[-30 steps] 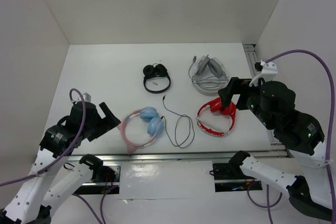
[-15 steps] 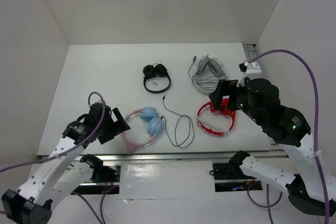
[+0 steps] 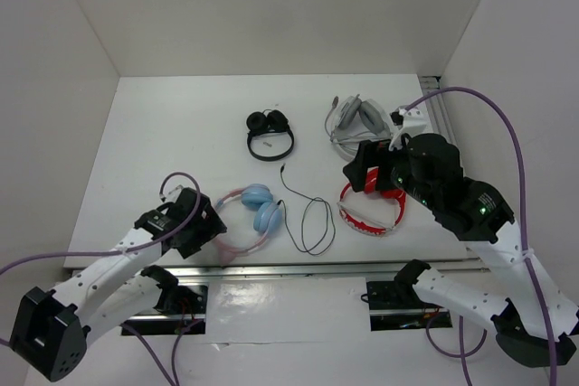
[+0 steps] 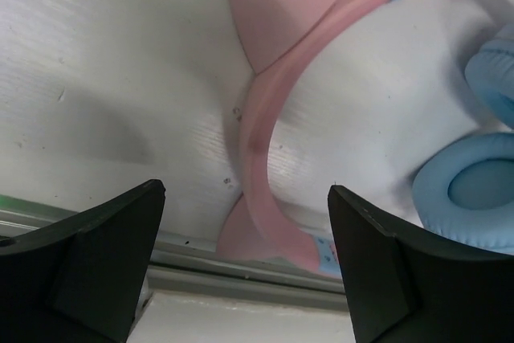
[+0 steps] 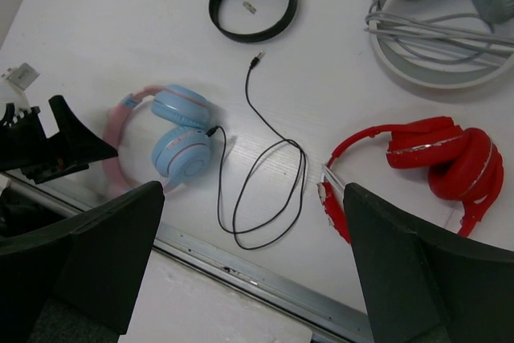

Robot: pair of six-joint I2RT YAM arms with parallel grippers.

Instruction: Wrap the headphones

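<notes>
The headphones [image 3: 256, 208] lie flat near the table's front edge, with a pink cat-eared headband [image 4: 259, 130] and light blue ear cups [image 5: 183, 136]. Their thin black cable [image 3: 308, 219] runs from the cups in loose loops to the right, and its plug end lies toward the back. My left gripper [image 3: 212, 223] is low at the headband's left side. It stands open, and the pink band lies between its fingers [image 4: 96, 255] in the left wrist view. My right gripper [image 3: 358, 167] hangs open high above the cable [image 5: 265, 174] and holds nothing.
A red-and-white pair [image 3: 373, 201] lies under my right arm. A small black pair [image 3: 270, 133] and a grey pair [image 3: 357, 124] lie further back. A metal rail [image 5: 265, 271] runs along the table's front edge, just below the headband.
My left arm has swung right and down to the pink headband. My right arm has moved left over the red pair. The headphones have not moved.
</notes>
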